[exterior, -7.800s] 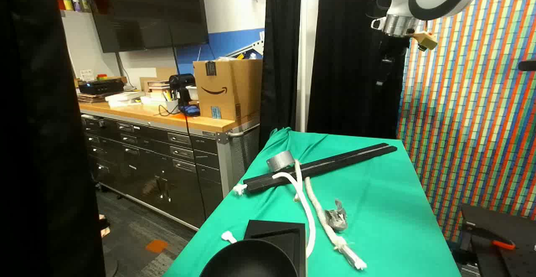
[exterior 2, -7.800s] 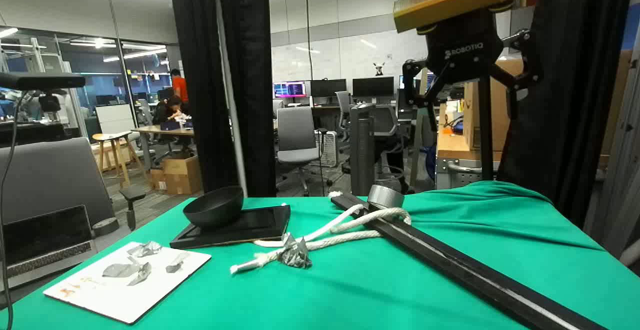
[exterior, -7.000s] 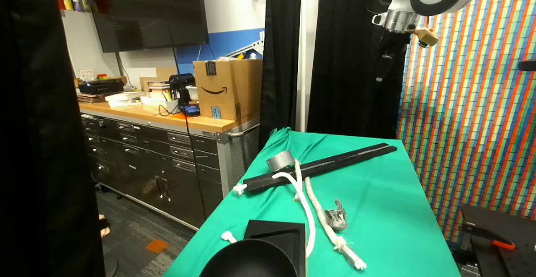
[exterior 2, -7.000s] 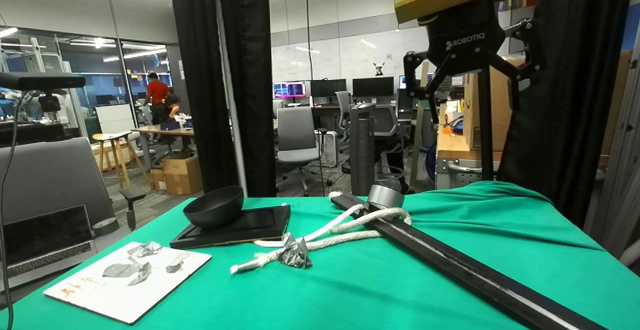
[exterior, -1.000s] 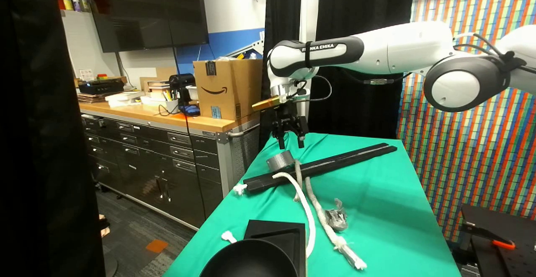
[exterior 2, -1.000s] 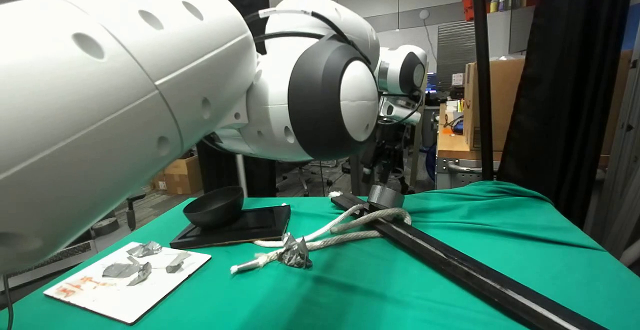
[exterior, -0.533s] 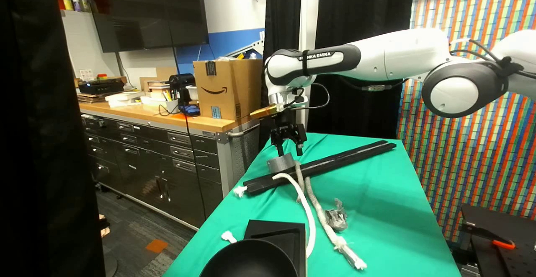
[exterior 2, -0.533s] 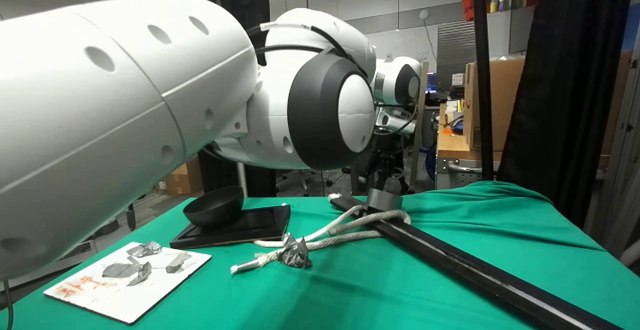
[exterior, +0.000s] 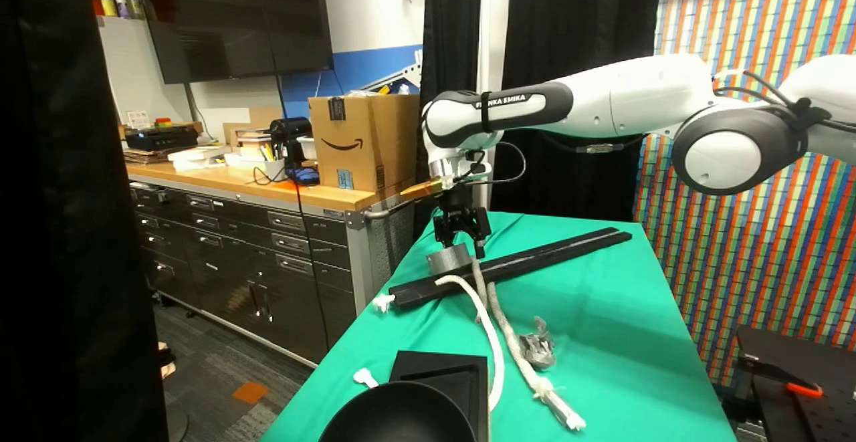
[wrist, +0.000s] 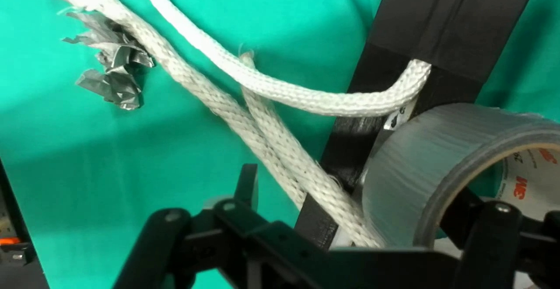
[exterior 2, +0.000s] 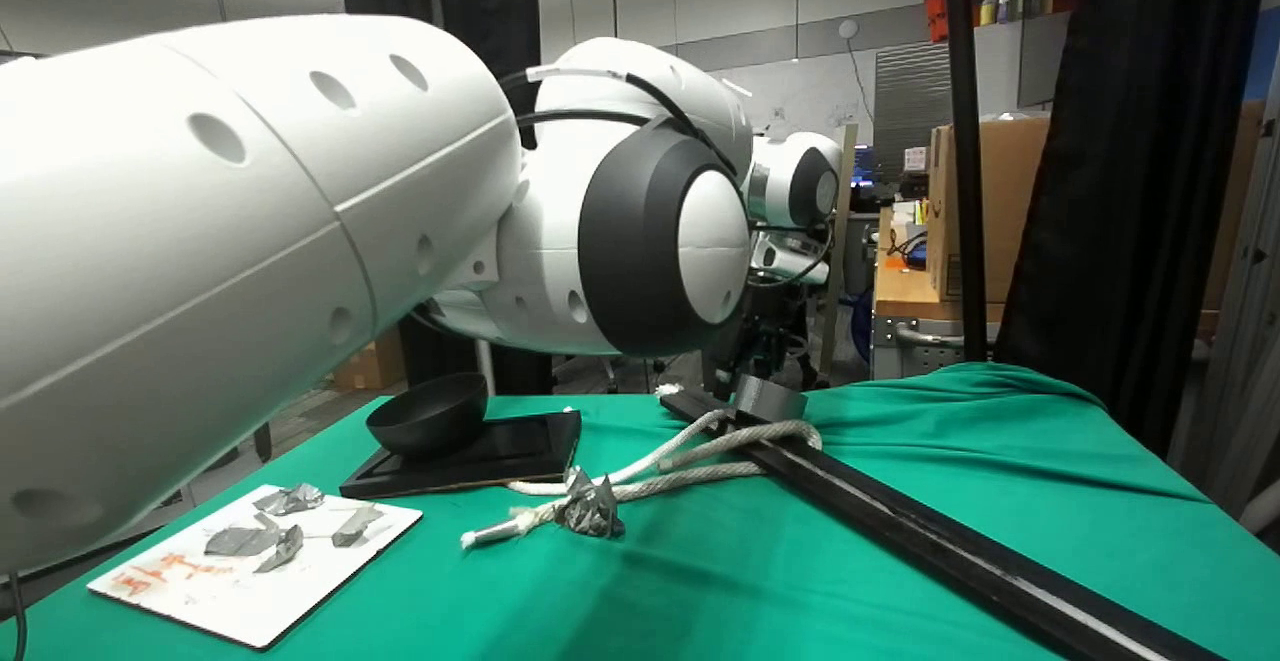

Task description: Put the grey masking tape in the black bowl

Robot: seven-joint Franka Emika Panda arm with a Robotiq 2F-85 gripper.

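The grey masking tape (exterior: 447,261) is a short silvery roll tilted against the long black stick, and it also shows in an exterior view (exterior 2: 770,399). In the wrist view the roll (wrist: 411,171) is at the right, its hole facing the camera. My gripper (exterior: 465,248) is open and low over the roll. In the wrist view one of the gripper's (wrist: 354,184) fingers reaches into the hole; the other stands outside, apart from the roll's wall. The black bowl (exterior: 401,415) sits tilted on a flat black piece, also in an exterior view (exterior 2: 428,419); it is outside the wrist view.
The long black stick (exterior: 555,255) lies across the green table under the roll. White rope (wrist: 288,90) crosses the stick beside the roll. Crumpled grey tape (exterior: 537,348) lies near the rope. The flat black piece (exterior 2: 540,441) is under the bowl. A white board (exterior 2: 250,601) holds tape scraps.
Over several seconds the arm has swung over to the roll. In the last second the open gripper has come down, one finger entering the hole, and the roll and stick have shifted slightly.
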